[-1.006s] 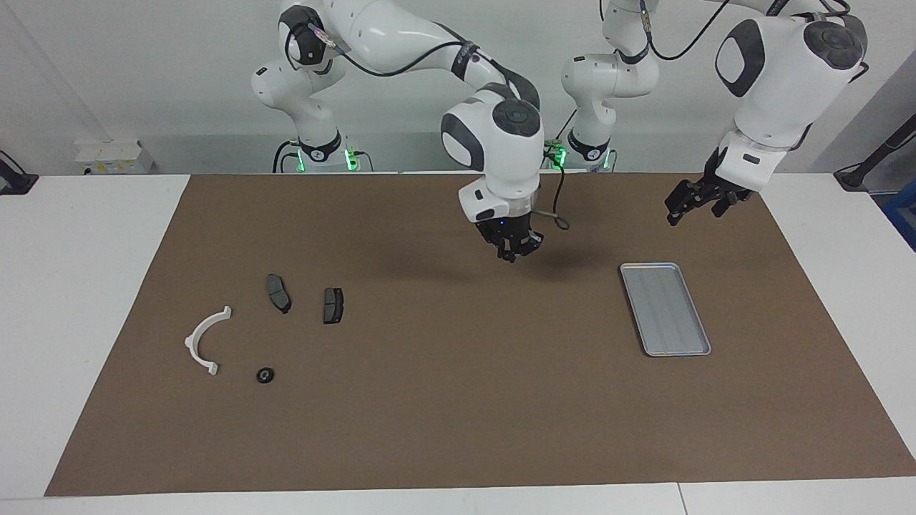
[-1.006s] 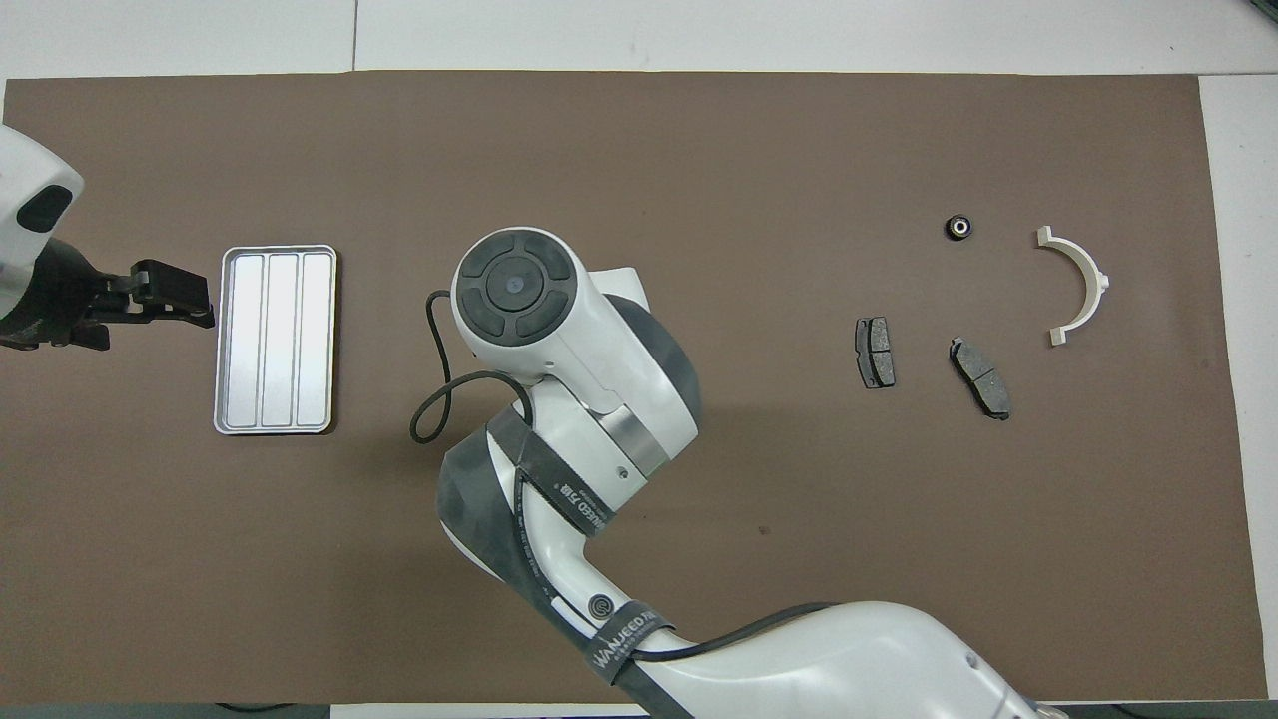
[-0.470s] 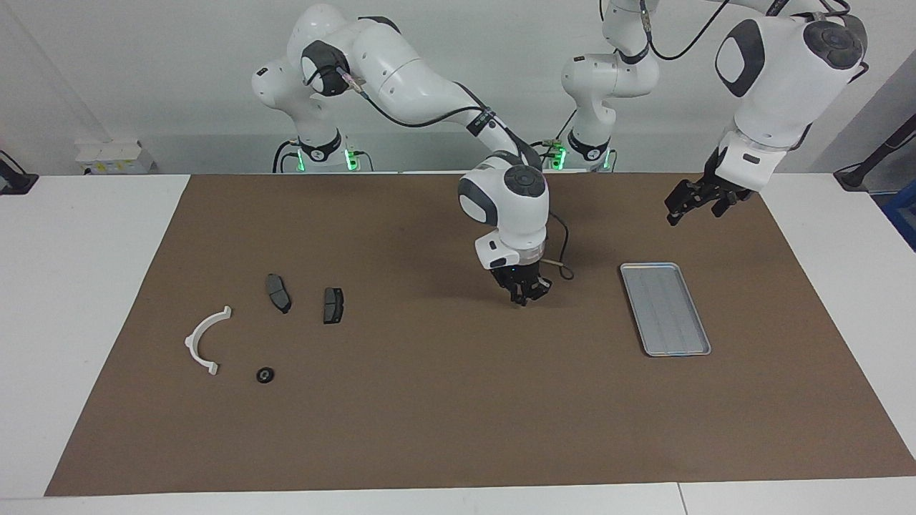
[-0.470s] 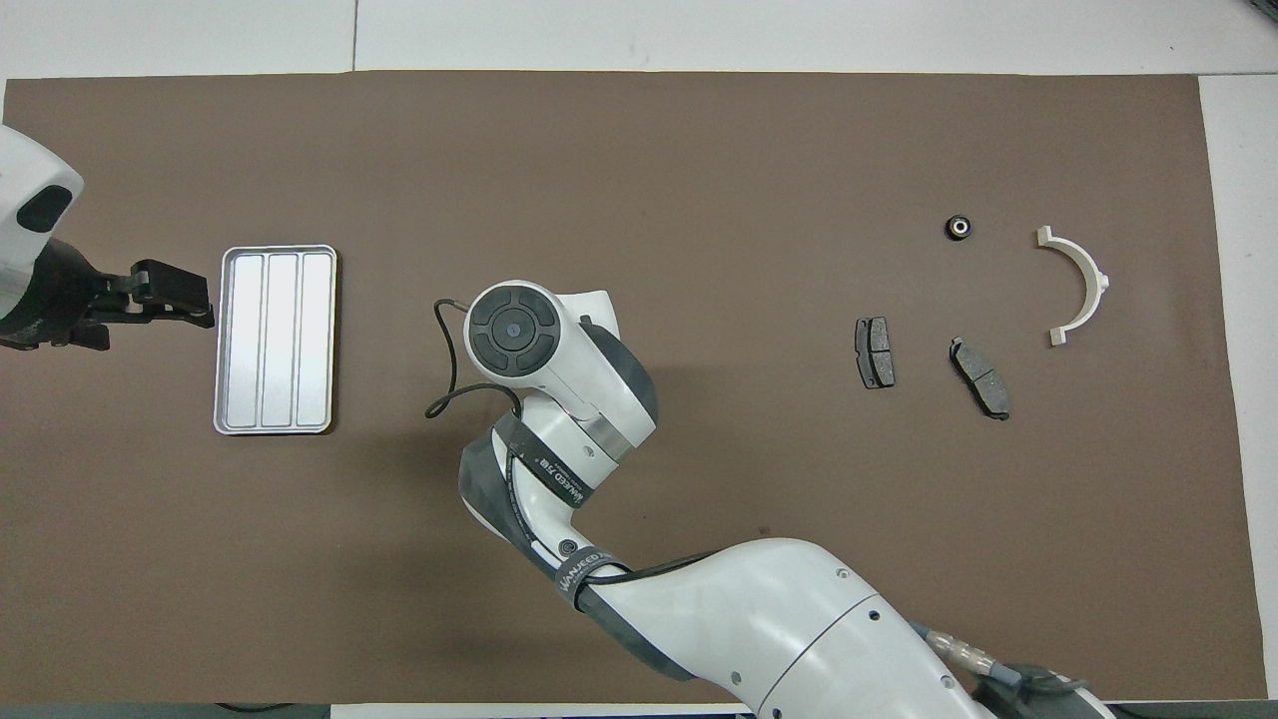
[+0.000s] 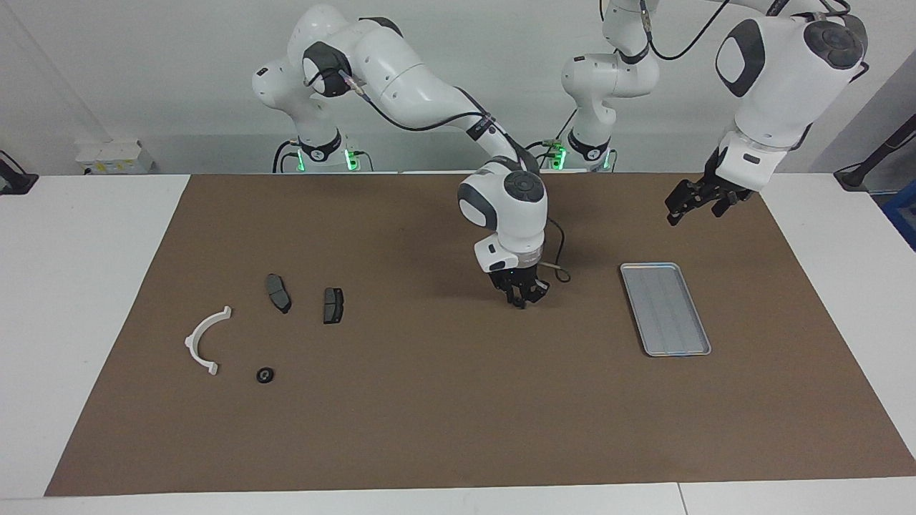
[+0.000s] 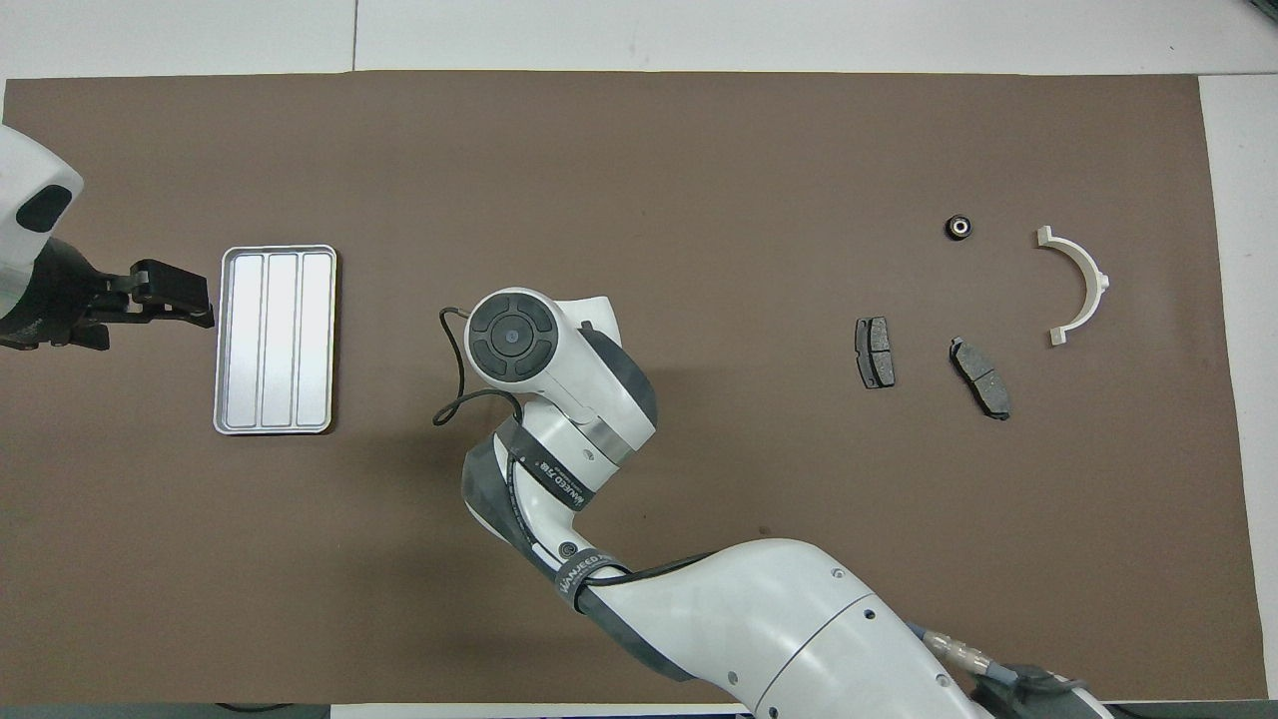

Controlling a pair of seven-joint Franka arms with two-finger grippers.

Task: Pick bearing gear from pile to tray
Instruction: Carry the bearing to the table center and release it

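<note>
Right tool low over the mat, bearing gear untouched

The right tool (image 5: 521, 300) is hanging low over the brown mat (image 5: 458, 400) mid-worktop, having dropped from a second ago; whether it is open or closed cannot be told. The left tool (image 5: 688, 204) is still waiting over the mat near the tray (image 5: 665, 309), fingers spread. The bearing gear (image 5: 265, 374) is lying unmoved beside the white half-ring bracket (image 5: 202, 339), with the two brake pads (image 5: 278, 292) nearer the robots
</note>
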